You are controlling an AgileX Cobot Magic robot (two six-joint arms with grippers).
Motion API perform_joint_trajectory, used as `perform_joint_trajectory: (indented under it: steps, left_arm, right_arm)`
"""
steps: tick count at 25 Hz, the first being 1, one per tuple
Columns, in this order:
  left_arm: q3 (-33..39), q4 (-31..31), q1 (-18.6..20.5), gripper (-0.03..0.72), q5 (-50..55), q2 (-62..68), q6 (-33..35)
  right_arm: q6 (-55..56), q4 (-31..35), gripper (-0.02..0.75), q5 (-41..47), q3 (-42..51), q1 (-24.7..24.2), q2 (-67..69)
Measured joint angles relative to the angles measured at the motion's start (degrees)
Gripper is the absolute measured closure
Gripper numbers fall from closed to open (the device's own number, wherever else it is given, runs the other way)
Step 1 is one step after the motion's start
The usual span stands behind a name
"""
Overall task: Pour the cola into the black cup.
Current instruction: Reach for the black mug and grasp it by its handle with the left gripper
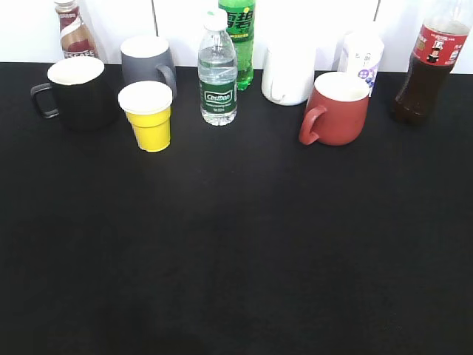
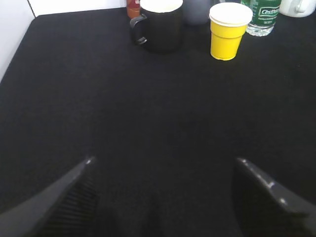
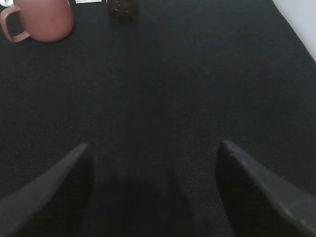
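Cola (image 1: 431, 63) is standing upright at the table's (image 1: 236, 244) far right corner, directly ahead of the gaping, empty right claw (image 3: 153, 192); left claw (image 2: 163, 197) likewise.

Four mugs stand on the worktop (image 1: 236, 259) — the black cup (image 1: 77, 92), a grey mug (image 1: 148, 63), a white mug (image 1: 288, 74) and a red mug (image 1: 340, 109). One yellow paper cup (image 1: 149, 116) sits among them. Bottles number four — the cola (image 1: 432, 63), a green soda bottle (image 1: 240, 41), a clear water bottle (image 1: 217, 74) and a small brown Nescafe bottle (image 1: 72, 31). One white carton (image 1: 361, 55) stands behind the red mug.
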Motion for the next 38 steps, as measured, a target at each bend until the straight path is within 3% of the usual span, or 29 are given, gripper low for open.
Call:
perform_joint_trajectory:
  steps: [5, 8, 12, 16, 22, 25, 30, 34, 36, 37, 38]
  left_arm:
    - [0.0, 0.0, 0.0, 0.057, 0.0, 0.0, 0.0]
    - [-0.9, -0.4, 0.0, 0.157, -2.5, 0.0, 0.0]
    - [2.3, -0.4, 0.0, 0.186, -34.2, 4.8, 0.0]
    - [13.1, -0.9, 0.0, 0.186, -68.4, 28.3, 0.0]
    - [12.8, -0.2, 0.0, 0.19, -106.4, 76.4, -0.9]
    - [7.0, 1.8, 0.0, 0.192, -115.6, 95.1, -4.4]
    - [-9.5, 1.7, 0.0, 0.195, -116.3, 111.4, -4.7]
    - [-22.3, 0.4, 0.9, 0.337, -113.2, 120.7, -4.7]
    - [-25.5, 1.7, 1.2, 0.487, -112.8, 122.5, -4.7]
    - [-25.6, 2.2, 1.2, 0.611, -112.8, 122.6, -4.8]
    - [-25.7, 2.2, 1.2, 0.621, -113.0, 122.6, -4.9]
  right_arm:
    - [0.0, 0.0, 0.154, 0.0, 0.0, 0.0, 0.0]
    - [0.0, 0.0, 0.154, 0.0, 0.0, 0.0, 0.0]
    - [0.0, 0.0, 0.153, 0.0, 0.0, 0.0, 0.0]
    - [0.0, 0.0, 0.154, 0.0, 0.0, 0.0, 0.0]
    - [0.0, 0.0, 0.153, 0.0, 0.0, 0.0, 0.0]
    - [0.0, 0.0, 0.153, 0.0, 0.0, 0.0, 0.0]
    - [0.0, 0.0, 0.154, 0.0, 0.0, 0.0, 0.0]
    - [0.0, 0.0, 0.154, 0.0, 0.0, 0.0, 0.0]
    - [0.0, 0.0, 0.153, 0.0, 0.0, 0.0, 0.0]
    - [0.0, 0.0, 0.153, 0.0, 0.0, 0.0, 0.0]
    - [0.0, 0.0, 0.153, 0.0, 0.0, 0.0, 0.0]
